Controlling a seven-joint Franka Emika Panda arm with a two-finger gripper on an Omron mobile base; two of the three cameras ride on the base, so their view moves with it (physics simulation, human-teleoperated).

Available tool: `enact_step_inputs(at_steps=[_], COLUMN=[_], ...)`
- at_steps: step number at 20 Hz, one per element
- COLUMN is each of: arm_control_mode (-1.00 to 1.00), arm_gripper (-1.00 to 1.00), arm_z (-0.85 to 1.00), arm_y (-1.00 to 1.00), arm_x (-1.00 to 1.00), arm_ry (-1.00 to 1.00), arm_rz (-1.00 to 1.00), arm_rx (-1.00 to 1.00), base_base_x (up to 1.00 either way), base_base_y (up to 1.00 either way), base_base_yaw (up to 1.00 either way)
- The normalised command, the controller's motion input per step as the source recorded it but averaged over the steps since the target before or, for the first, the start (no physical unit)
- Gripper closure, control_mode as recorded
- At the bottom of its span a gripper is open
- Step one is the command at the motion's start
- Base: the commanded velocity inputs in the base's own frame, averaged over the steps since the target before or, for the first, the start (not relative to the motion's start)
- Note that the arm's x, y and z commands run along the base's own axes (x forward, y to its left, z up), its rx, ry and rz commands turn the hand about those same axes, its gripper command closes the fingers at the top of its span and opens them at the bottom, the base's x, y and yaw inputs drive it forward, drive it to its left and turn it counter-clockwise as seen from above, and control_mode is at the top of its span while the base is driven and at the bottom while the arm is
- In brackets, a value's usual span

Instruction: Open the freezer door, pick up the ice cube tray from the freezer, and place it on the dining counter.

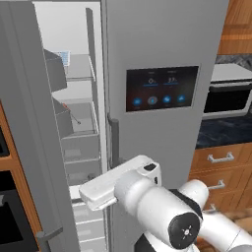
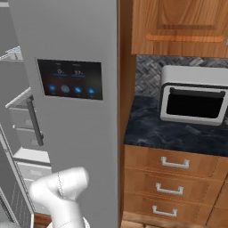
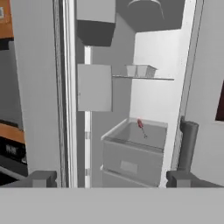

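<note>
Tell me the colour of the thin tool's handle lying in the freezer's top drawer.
Red; the thin tool shows best in the hand view, resting in the grey drawer.

A home kitchen: fridge (image 2: 71,111), wooden drawers (image 2: 171,178), dark counter (image 2: 178,133), toaster oven (image 2: 193,100).

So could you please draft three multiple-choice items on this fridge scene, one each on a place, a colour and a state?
1. Where does the ice cube tray sit?
A. on an upper shelf in the freezer
B. in an open drawer
C. on the floor

2. What colour is the handle of the thin utensil lying in the open drawer?
A. green
B. red
C. yellow

3. How does the freezer door stand?
A. shut
B. removed
C. swung open

Key: 1 A, the tray lies on the shelf high in the compartment; 2 B, the hand view shows a red handle; 3 C, the door's inner bins and the shelves are exposed.
</note>
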Motion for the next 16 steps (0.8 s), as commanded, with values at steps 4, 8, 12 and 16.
enact_step_inputs(at_steps=[4,8,12,16], arm_control_mode=[-1.0,-1.0,-1.0,-1.0], arm_gripper=[-1.0,-1.0,-1.0,-1.0], arm_z=[0.28,0.27,0.2,0.0], arm_y=[-0.61,-0.46,-0.18,0.0], arm_x=[0.43,0.46,0.28,0.09], arm_ry=[0.0,0.0,-0.02,-0.03], arm_rz=[0.47,0.49,0.54,0.4], arm_rx=[0.14,0.14,0.09,0.03], base_base_x=[0.0,0.0,0.0,0.0], base_base_y=[0.0,0.0,0.0,0.0], base_base_yaw=[0.0,0.0,0.0,0.0])
